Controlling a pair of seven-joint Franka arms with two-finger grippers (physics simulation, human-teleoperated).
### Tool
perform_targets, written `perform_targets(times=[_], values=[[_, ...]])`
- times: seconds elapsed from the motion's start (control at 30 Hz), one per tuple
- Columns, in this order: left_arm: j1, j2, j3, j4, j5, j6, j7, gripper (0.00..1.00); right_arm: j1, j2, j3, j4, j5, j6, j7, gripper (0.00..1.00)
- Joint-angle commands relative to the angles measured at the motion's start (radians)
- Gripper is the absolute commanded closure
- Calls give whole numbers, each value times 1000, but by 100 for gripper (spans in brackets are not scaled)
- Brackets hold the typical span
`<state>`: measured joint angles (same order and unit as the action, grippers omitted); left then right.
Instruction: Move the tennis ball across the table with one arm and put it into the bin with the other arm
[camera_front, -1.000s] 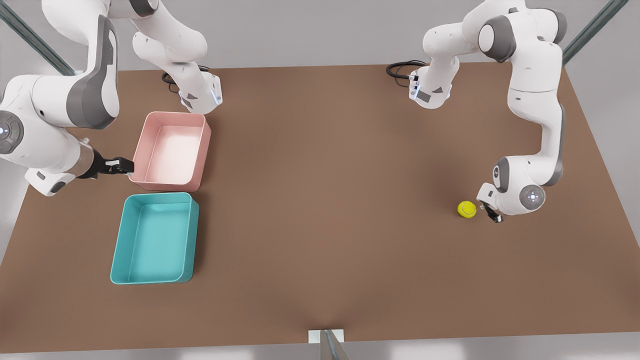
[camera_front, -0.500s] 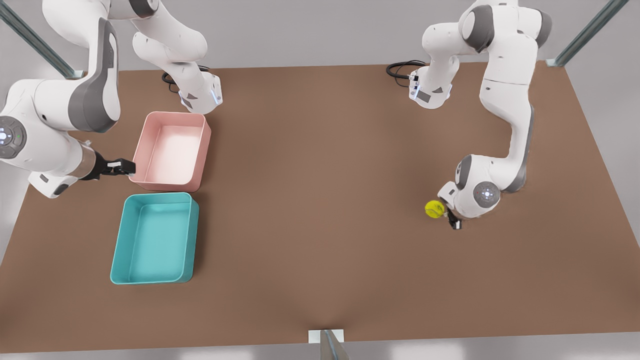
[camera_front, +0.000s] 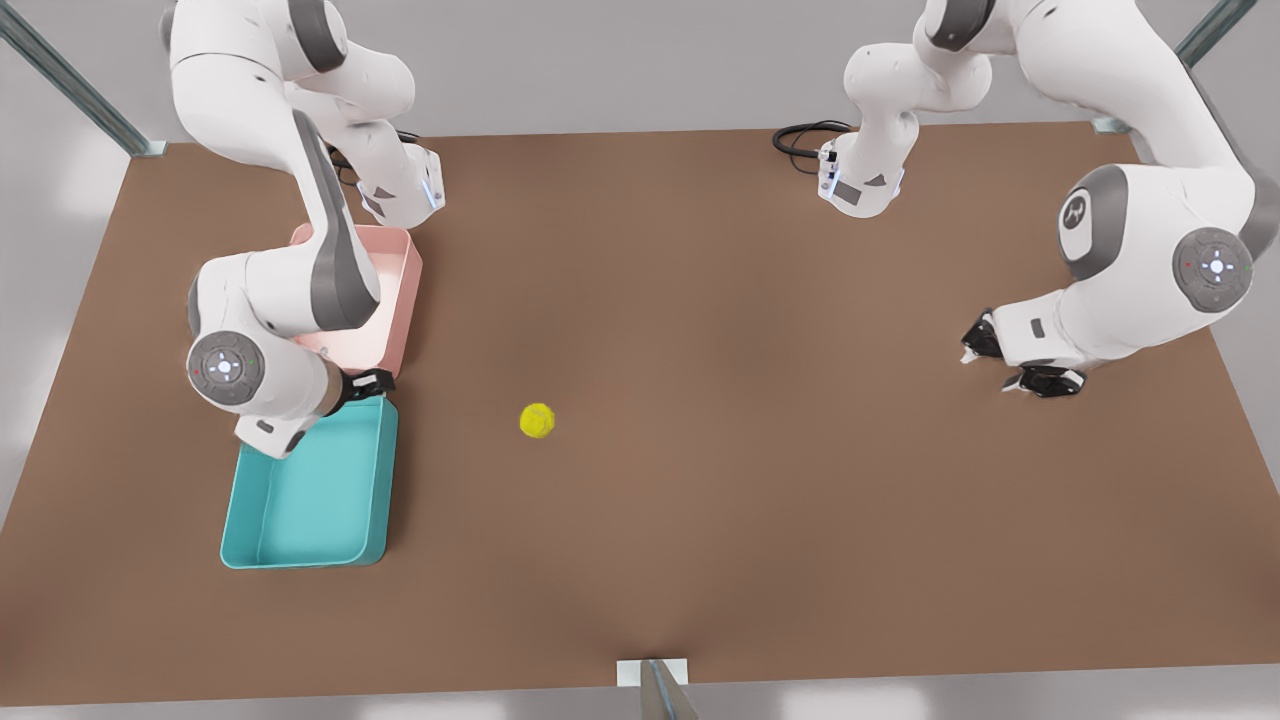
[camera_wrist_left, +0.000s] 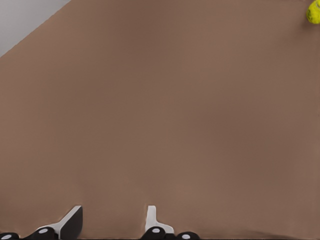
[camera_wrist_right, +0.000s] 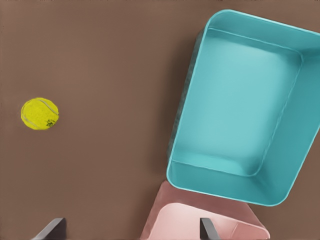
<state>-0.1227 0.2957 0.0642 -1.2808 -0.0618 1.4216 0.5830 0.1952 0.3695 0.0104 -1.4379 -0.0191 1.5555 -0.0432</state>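
The yellow-green tennis ball (camera_front: 537, 421) lies loose on the brown table (camera_front: 700, 300), left of centre in the front view, a short way from the teal bin (camera_front: 310, 490). My right gripper (camera_front: 365, 383) hangs over the gap between the teal and pink bins, open, with nothing in it. Its wrist view looks down on the ball (camera_wrist_right: 39, 113) and the bin (camera_wrist_right: 240, 110) beyond the spread fingers of the gripper (camera_wrist_right: 129, 227). My left gripper (camera_front: 1008, 362) is at the front view's right, open and empty, far from the ball (camera_wrist_left: 314, 11). Its fingertips (camera_wrist_left: 74, 220) stand apart over bare table.
A pink bin (camera_front: 385, 300) sits just behind the teal one, partly under the right arm, and appears in the right wrist view too (camera_wrist_right: 200, 222). Black cables (camera_front: 800, 140) lie at the back by an arm base. A small white bracket (camera_front: 652, 672) marks the front edge.
The ball has rolled from beside the left gripper across the table to left of centre. The left arm has pulled back and raised itself. The right arm has swung over the bins.
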Motion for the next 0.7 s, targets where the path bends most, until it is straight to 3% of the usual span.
perform_targets(times=[0.0,0.4,0.67], values=[[20,8,5,3,4,-196,-758,0,30,29,3,-1,28,169,281,0],[0,25,-17,0,13,-187,-766,0,55,135,-20,-72,57,425,281,0],[2,25,-17,0,14,-190,-766,0,52,22,-36,-384,48,678,279,0]])
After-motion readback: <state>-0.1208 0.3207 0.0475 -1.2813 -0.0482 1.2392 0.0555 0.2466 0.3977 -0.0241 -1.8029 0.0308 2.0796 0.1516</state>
